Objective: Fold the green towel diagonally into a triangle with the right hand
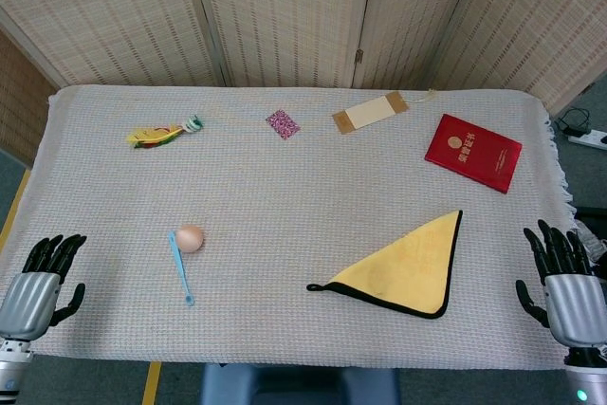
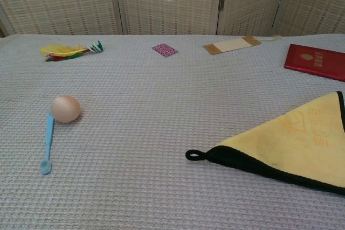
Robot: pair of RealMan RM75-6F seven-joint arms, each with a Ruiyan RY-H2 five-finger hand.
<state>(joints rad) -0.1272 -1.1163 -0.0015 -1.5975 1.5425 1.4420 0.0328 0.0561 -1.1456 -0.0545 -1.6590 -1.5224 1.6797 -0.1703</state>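
egg (image 1: 190, 237) touching blue spoon (image 1: 180, 268), well left of towel (image 1: 408, 266).

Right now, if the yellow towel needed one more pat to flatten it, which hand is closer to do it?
The right hand, probably. It hovers open just off the table's right edge, right beside the folded towel. The left hand sits at the far left edge, with the egg and spoon between.

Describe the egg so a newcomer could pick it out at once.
On the table, look at the near left part, far from the folded yellow towel. The egg lies there against the upper end of a light blue spoon. It is the only round, pale brown thing; everything else is flat.
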